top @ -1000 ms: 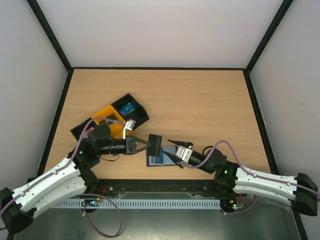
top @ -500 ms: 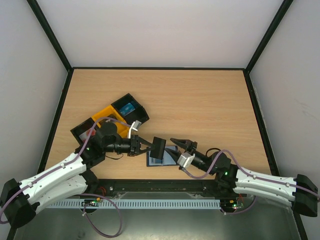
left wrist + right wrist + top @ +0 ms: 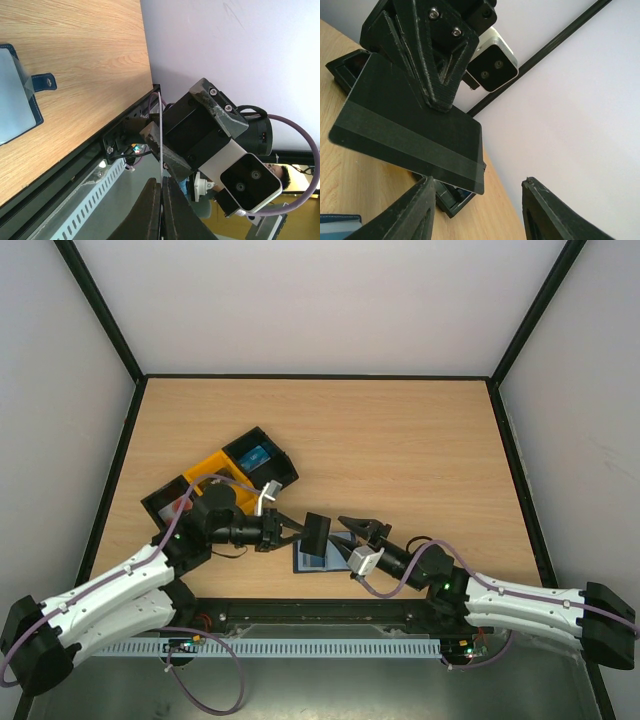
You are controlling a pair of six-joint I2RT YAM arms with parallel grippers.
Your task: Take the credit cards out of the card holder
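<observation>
A dark credit card [image 3: 317, 533] hangs above the table with my left gripper [image 3: 297, 533] shut on its left edge. In the left wrist view the card [image 3: 160, 130] is edge-on, a thin line pinched at my left gripper [image 3: 161, 184]. The card holder [image 3: 318, 558] lies open on the table just below it, its grey-blue panel and tab [image 3: 42, 80] showing. My right gripper [image 3: 347, 538] stands open just right of the card. In the right wrist view the card [image 3: 410, 130] fills the upper left, its lower corner reaching over the left finger of my right gripper [image 3: 477, 182].
Black and yellow trays [image 3: 222, 480] sit at an angle left of centre; a blue card [image 3: 258, 454] lies in the far black one. A black tray corner [image 3: 447, 197] shows behind the held card. Black frame rails border the table.
The left gripper carried the dark card slightly right, and the right gripper stayed close to the card's right edge. Both jaws kept their state.
</observation>
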